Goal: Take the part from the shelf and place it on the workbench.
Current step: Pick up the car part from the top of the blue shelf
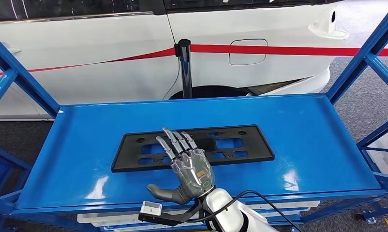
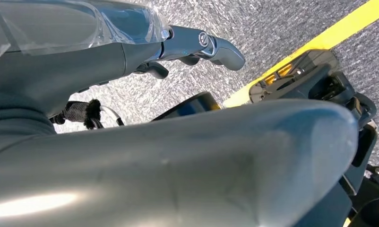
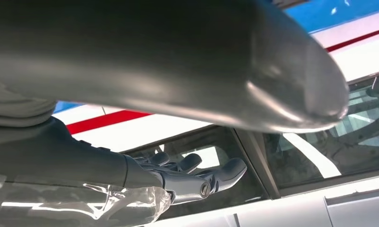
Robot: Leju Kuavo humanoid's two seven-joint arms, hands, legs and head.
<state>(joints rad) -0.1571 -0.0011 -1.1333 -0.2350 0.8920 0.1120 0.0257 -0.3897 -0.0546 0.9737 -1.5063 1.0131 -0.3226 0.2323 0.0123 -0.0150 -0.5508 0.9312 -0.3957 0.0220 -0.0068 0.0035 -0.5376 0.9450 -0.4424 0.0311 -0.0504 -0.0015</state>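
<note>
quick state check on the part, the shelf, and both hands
part: lying flat on the shelf top, not lifted
shelf: holds the part
right hand: open, fingers spread over the part's near edge, no grip
left hand: hanging over the floor, holding nothing

Shelf (image 1: 322,145): glossy blue metal top tier with a low raised rim, carried on a blue tubular frame with diagonal braces at either end. Contents: one part (image 1: 134,157), a flat black rectangular plastic plate with cut-out slots and holes, lying flat and lengthwise near the shelf's middle.
</note>
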